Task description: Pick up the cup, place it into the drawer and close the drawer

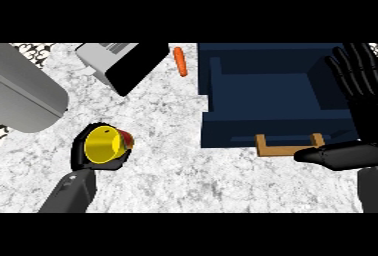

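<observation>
From the head view we see our left hand (94,150) at about eight o'clock, curled round the yellow cup (103,144). The cup lies tipped so that its open mouth faces us, with a patch of red showing at its right edge. Black fingers wrap its rim on the left and underneath, and the grey forearm runs down to the lower edge.

Our right hand (353,90) stands at three o'clock with straight fingers spread, pointing toward twelve, over the right wall of the drawer (258,90). Its thumb (328,154) juts toward nine o'clock, just beside the right end of the wooden handle (288,146); we cannot tell whether it touches. This hand holds nothing.

The drawer is dark blue and stands pulled out, its hollow open to us, from one to three o'clock. The cup is well apart from it, out on the worktop's left side.

The worktop (184,170) is white speckled stone. At eleven o'clock lies a grey and black appliance (125,62), tilted. Just right of it, at twelve, lies an orange carrot (180,61). A large grey rounded shape (26,97) fills ten o'clock.
</observation>
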Available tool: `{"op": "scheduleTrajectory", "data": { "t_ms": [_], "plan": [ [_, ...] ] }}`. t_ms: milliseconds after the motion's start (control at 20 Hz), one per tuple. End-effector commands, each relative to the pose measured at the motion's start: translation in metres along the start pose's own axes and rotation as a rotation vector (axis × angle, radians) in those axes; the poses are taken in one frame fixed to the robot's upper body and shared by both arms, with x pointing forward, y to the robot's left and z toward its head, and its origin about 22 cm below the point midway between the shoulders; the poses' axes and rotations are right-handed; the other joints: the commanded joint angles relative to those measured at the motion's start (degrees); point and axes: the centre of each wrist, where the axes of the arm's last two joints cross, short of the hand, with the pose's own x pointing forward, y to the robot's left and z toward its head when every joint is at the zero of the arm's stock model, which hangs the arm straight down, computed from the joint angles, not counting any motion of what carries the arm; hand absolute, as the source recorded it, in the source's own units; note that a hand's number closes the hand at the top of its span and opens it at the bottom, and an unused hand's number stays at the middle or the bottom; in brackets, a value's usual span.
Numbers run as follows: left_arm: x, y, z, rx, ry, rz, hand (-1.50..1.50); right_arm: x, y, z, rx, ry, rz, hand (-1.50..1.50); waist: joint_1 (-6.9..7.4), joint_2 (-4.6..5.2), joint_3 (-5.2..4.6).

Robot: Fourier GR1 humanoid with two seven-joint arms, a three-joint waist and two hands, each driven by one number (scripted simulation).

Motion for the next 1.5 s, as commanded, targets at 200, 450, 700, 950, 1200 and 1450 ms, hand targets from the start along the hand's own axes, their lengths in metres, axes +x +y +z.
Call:
{"op": "scheduleTrajectory", "data": {
  "t_ms": [200,450,700,950,1200,1450],
  "plan": [
    [0.028,-0.042,-0.07,-0.126,-0.187,0.131,1.5,0.004,0.007,0.001,-0.005,0.016,0.005,-1.5,0.89,-0.59,0.18],
    [0.053,-0.104,-0.104,-0.2,-0.232,0.138,1.5,0.005,0.001,0.018,-0.007,0.037,0.016,-1.5,0.96,-0.85,0.24],
    [0.111,-0.158,-0.15,-0.321,-0.224,0.17,1.5,-0.013,-0.013,0.009,-0.029,0.036,0.03,-1.5,2.03,-1.23,0.31],
    [0.165,-0.181,-0.185,-0.349,-0.223,0.123,1.5,-0.003,0.009,0.002,-0.034,0.017,0.026,-1.5,1.32,-0.75,0.21],
    [0.204,-0.241,-0.202,-0.342,-0.212,0.077,1.5,-0.006,-0.003,0.013,-0.023,0.012,0.043,-1.5,-0.09,-0.49,0.21],
    [0.23,-0.286,-0.212,-0.343,-0.13,-0.019,1.5,-0.011,-0.004,-0.001,-0.02,0.013,0.026,-1.5,-0.81,-0.23,0.24]
  ]
}}
